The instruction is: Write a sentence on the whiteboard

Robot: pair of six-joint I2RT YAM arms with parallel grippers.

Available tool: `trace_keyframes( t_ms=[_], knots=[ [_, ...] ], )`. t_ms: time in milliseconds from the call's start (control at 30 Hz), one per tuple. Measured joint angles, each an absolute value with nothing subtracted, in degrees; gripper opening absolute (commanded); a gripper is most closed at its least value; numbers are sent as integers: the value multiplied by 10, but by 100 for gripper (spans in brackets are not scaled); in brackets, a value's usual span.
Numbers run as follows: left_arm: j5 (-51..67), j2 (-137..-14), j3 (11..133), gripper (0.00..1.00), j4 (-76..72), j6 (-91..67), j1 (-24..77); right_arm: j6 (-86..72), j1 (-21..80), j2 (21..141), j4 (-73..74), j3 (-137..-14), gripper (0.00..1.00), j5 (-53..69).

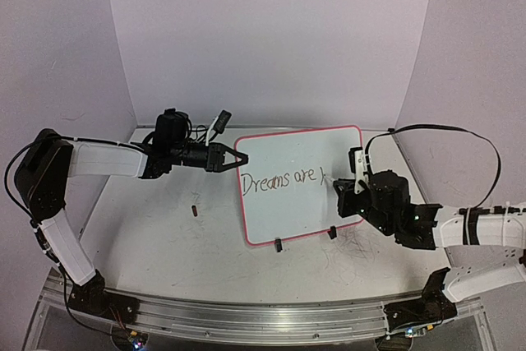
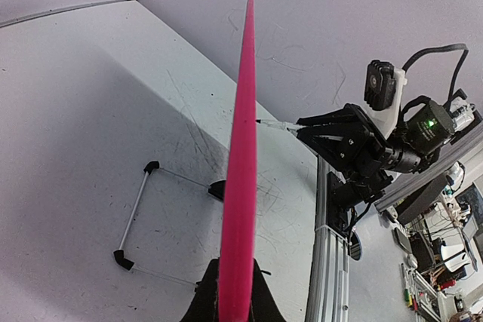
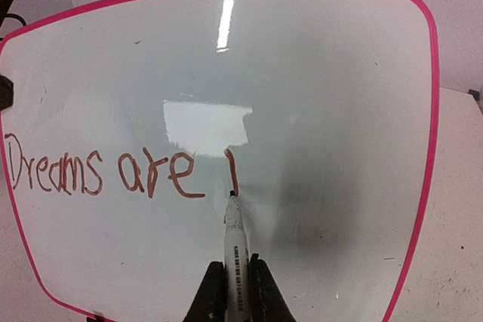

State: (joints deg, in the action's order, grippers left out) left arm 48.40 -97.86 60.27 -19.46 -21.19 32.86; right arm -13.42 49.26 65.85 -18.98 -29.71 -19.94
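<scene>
The whiteboard (image 1: 296,182) stands tilted on the table, white with a pink-red rim. My left gripper (image 1: 233,158) is shut on its left edge; the left wrist view shows the rim (image 2: 240,171) edge-on between the fingers. My right gripper (image 1: 345,189) is shut on a white marker (image 3: 235,262). The marker's tip touches the board at the foot of a fresh vertical stroke. The sentence (image 3: 106,173) reads "Dreams are" followed by that one stroke, in reddish-brown ink; it also shows in the top view (image 1: 282,178).
A small dark marker cap (image 1: 194,210) lies on the table left of the board. The board's two black clip feet (image 1: 279,244) rest on the scuffed tabletop. A wire stand with black feet (image 2: 139,209) shows in the left wrist view. The aluminium rail (image 1: 246,318) runs along the near edge.
</scene>
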Motion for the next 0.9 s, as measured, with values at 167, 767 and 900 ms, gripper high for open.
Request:
trace_keyframes(
  t_ms=[167, 767, 900],
  knots=[
    [483, -977, 603, 0, -193, -211, 329, -119, 486, 675, -211, -306, 0, -199],
    [480, -975, 603, 0, -190, -210, 330, -111, 484, 700, -235, -312, 0, -218],
    [480, -975, 603, 0, -190, -210, 330, -116, 484, 700, -234, -312, 0, -228]
  ],
)
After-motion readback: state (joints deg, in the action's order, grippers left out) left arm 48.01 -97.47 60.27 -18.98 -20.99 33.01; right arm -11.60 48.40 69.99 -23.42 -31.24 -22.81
